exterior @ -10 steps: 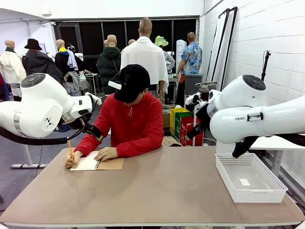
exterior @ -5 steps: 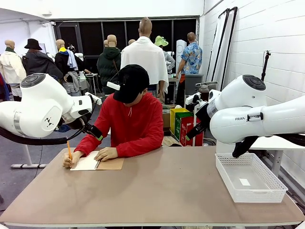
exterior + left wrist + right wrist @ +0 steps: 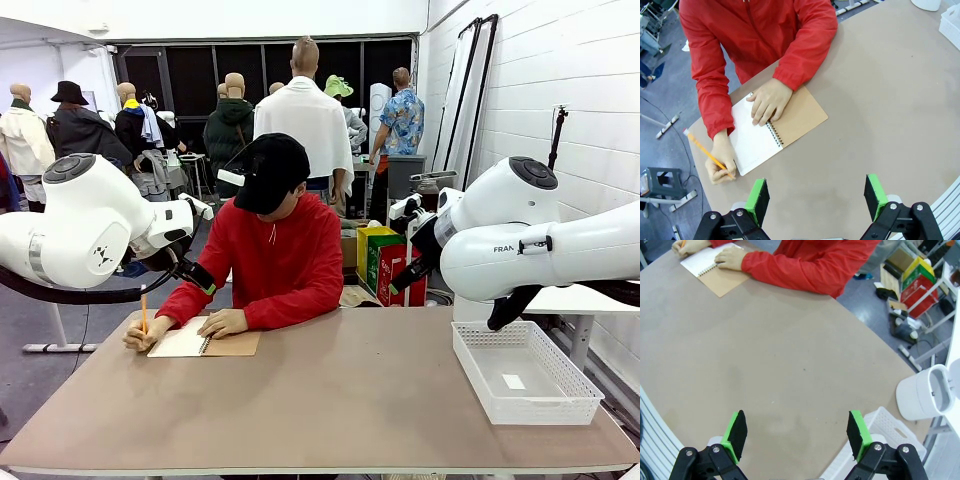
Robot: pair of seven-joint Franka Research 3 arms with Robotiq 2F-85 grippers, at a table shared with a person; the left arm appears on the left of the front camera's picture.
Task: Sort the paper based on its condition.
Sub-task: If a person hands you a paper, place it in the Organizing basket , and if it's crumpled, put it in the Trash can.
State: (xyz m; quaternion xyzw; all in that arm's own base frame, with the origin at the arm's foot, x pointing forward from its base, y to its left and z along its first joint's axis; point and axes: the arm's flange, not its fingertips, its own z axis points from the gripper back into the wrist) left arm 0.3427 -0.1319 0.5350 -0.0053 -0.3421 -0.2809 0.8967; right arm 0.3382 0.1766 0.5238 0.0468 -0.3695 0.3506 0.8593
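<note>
From the front: two white arms with elbows raised over the ends of the brown table (image 3: 330,400), left arm (image 3: 85,225) and right arm (image 3: 545,240). Across the table, a person in a red jacket bent over a spiral notebook (image 3: 232,345) near the far left corner, brown cover laid flat to one side. Paper (image 3: 178,340): the white page lying open on that notebook, bound at the coil, well apart from the white mesh basket (image 3: 480,385) at the table's right end. On the basket's floor, one small white slip (image 3: 513,381), plain from this side.

Down the left wrist camera: left gripper (image 3: 816,192) spread wide, nothing between its green pads, hanging above bare tabletop just on the robot's side of the notebook. Clearer from up here than from the front: writing hand (image 3: 720,162) resting on the table at the page's corner, orange pencil (image 3: 705,152) slanted, tip at the page's edge; other hand (image 3: 767,100) flat across the page beside the coil.

Down the right wrist camera: right gripper (image 3: 796,427) likewise spread wide and empty, above bare table, a corner of the basket just beside one pad. Notebook and both hands small at the far top corner. At the table's far edge, a white round container (image 3: 925,395); past it, floor with green, yellow and red boxes (image 3: 912,280).
</note>
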